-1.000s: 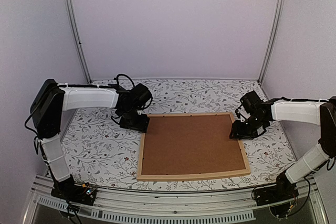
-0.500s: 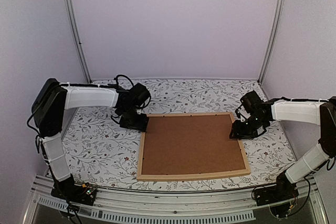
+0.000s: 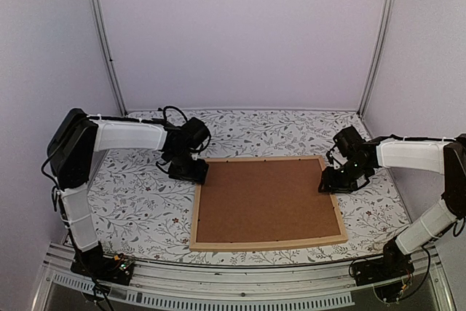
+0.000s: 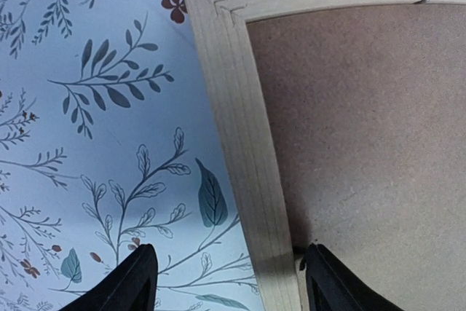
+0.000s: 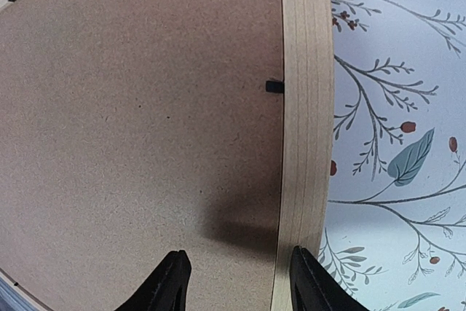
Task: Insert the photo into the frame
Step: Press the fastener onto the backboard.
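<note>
1. Tablecloth (image 3: 131, 202): white with a leaf-and-flower print, covering the whole work surface. Nothing loose lies on it around the frame.

2. Frame (image 3: 269, 244): pale wood, lying flat at the centre, back side up. Judged to be laid so for loading from behind.

3. Backing board (image 3: 262, 198): plain brown, seated inside the frame and filling its opening. It covers whatever lies beneath, so it stands in the way of any check or insertion.

4. Left gripper (image 3: 191, 172): at the frame's eleven o'clock corner, low over it. Fingers spread and released, straddling the left rail, one fingertip (image 4: 138, 278) over the cloth, the other over the board. Grasping nothing.

5. Right gripper (image 3: 331, 183): at the frame's two o'clock edge. Fingers parted, empty, one above the board and one at the rail's outer side. Likely placed to steady the frame or work its fastenings.

6. Clip (image 5: 274, 87): small black tab on the right rail's inner edge, reaching onto the board; it looks set to hold the board in.

7. Photo: not visible in any view. Whether it lies under the board cannot be told.
</note>
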Available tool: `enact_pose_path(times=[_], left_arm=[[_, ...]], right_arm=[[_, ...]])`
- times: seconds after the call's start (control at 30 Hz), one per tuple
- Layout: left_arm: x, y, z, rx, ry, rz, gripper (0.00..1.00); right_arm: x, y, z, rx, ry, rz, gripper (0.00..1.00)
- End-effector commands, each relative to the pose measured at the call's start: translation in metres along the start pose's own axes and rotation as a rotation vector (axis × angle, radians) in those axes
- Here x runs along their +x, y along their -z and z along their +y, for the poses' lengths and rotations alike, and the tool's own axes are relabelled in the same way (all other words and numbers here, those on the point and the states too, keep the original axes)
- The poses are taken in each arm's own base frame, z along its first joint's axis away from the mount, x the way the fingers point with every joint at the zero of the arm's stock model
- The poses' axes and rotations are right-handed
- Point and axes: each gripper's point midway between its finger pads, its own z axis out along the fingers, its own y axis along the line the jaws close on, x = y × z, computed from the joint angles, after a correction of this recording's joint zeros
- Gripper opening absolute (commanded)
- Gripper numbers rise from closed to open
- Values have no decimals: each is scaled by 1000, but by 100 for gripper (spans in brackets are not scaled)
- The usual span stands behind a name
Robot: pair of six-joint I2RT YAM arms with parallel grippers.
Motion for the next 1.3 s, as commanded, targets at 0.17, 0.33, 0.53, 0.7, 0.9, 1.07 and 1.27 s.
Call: enact_pose_path(times=[0.17,0.33,0.53,0.7,0.9,1.07,1.27], left_arm=[[1,-9,8,-10,7,4,72],[1,-8,9,-8,10,1,72],[5,-13,11,-5,12,13,72],[11,-20,11,-3,17,31,71],[23,-30,15,-4,21,64,70],[34,-37,14,12,29,87,70],[10,-14,1,91,44,-1,72]], right_arm=[[6,-4,-6,13,-6,21,50],[6,-4,-6,14,-5,22,50],[7,-5,-7,16,-5,27,50],[7,-5,-7,17,-5,26,50],[7,-5,-7,17,-5,27,50],[8,-6,-7,19,-5,30,50],[4,-1,-6,18,-9,18,50]])
